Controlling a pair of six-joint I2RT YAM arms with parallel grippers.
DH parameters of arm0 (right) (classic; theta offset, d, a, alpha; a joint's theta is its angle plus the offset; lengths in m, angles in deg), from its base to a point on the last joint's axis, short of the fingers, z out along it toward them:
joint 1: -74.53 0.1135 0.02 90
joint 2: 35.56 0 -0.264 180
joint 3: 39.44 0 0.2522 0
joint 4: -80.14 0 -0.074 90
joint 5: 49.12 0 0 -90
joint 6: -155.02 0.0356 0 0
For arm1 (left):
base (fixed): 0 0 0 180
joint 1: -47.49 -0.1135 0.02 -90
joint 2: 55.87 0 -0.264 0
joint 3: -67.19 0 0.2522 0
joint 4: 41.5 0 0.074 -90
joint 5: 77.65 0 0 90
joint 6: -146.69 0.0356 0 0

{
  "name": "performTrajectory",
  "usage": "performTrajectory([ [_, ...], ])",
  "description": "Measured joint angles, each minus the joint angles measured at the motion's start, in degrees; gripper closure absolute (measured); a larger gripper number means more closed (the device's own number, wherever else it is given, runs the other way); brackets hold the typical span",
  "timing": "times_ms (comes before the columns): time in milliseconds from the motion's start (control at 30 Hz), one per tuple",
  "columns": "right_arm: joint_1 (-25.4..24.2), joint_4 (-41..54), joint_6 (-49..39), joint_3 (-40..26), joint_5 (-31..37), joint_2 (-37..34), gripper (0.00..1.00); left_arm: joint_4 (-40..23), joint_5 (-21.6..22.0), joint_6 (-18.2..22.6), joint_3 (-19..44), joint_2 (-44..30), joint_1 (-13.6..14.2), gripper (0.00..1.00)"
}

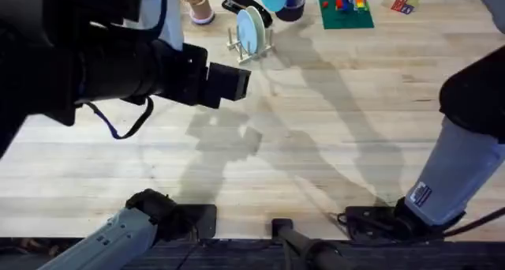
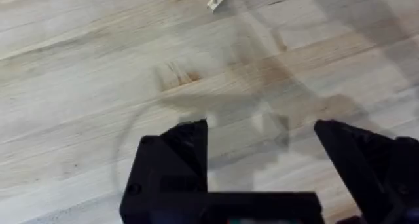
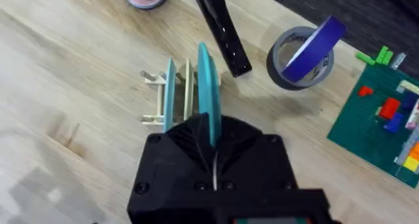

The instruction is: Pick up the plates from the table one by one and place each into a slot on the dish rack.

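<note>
A turquoise plate (image 3: 208,96) is gripped on edge by the closed jaws of the right gripper (image 3: 213,142), above the dish rack (image 3: 163,99), where two paler plates are slotted upright. The left gripper (image 2: 262,142) is held open over the bare desk (image 2: 78,86). No legible writing is seen.

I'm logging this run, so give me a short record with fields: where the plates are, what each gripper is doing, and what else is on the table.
Held plate: turquoise plate, on edge in the right gripper, above the dish rack
Racked plates: two paler plates standing upright in slots of the rack
Right gripper: shut on the turquoise plate's rim
Left gripper: open, holding nothing, over bare table
Other items: cup, tape roll, green board with coloured blocks
</note>
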Motion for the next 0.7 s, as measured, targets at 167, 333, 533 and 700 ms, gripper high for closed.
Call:
performTrajectory([
  [167,-0.07,-0.45,0.00,0.00,0.00,-0.59,0.971,0.00,0.00,0.00,0.00,0.00,0.00,0.006],
  [333,-0.17,-0.87,0.00,0.00,0.01,-1.09,0.971,0.00,0.00,0.00,0.00,0.00,0.00,0.006],
  [533,-0.23,-1.67,0.24,-0.02,0.02,-2.68,0.971,0.00,-0.01,-0.02,0.00,0.00,0.00,0.006],
  [700,-0.26,-1.61,1.00,-0.02,0.02,-4.94,0.971,0.00,0.00,-0.02,0.00,0.00,0.00,0.006],
])
